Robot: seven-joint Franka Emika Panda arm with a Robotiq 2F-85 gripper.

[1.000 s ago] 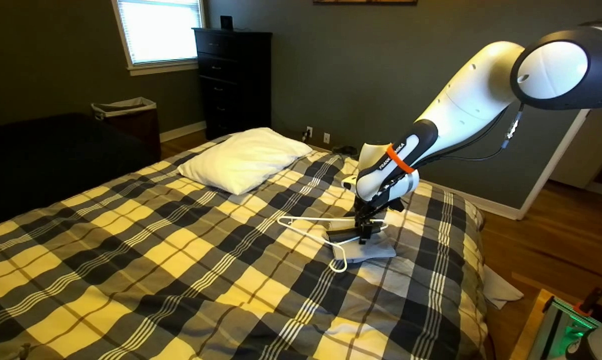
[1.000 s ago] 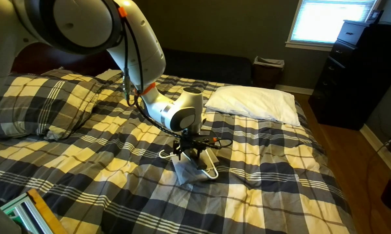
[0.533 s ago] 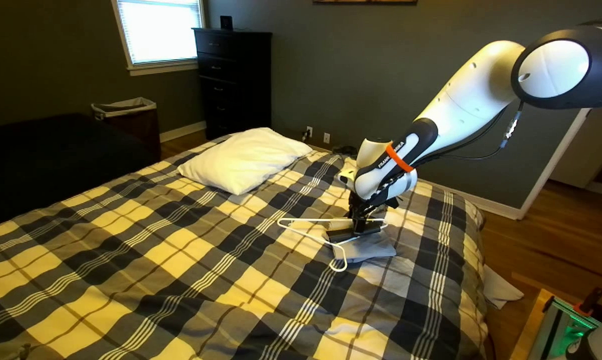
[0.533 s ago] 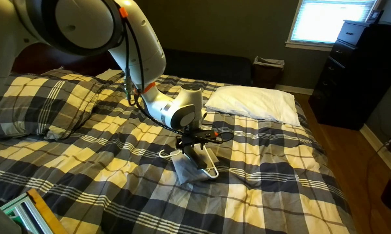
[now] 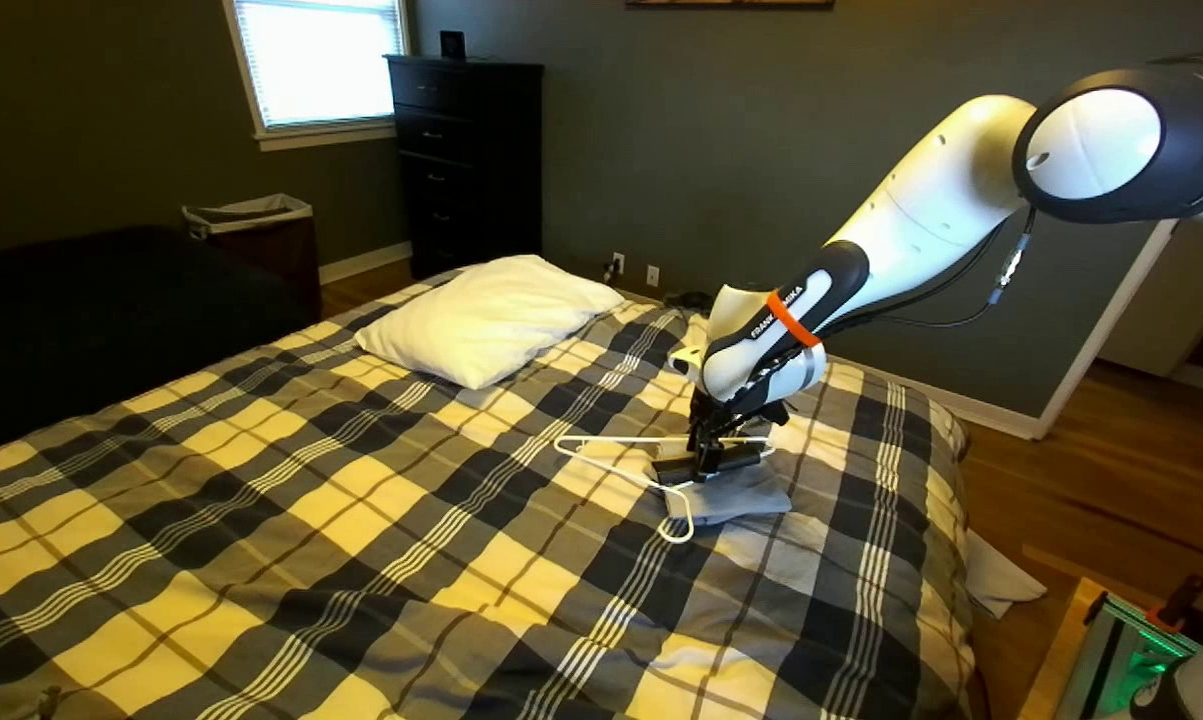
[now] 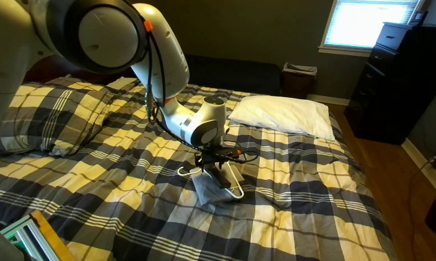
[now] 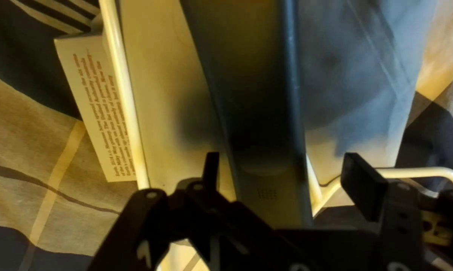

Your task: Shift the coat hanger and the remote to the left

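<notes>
spread wide and holding nothing, the gripper (image 7: 281,172) is straddling the remote (image 7: 254,94), which is lying partly over the coat hanger (image 7: 124,94), so a clean grasp is depending on centring first, the depth being hard to judge.

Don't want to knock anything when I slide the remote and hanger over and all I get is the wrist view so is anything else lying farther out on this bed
Observer: Yes, a white pillow lies on the plaid bedspread.
Operator: In my picture the coat hanger runs behind the gripper. Where does it go from there?
Observer: In an exterior view it runs out to a corner over the plaid bedspread, toward the white pillow but apart from it.
Operator: Any second pillow?
Observer: Yes, in an exterior view there's a plaid pillow, partly hidden by the arm.
</notes>
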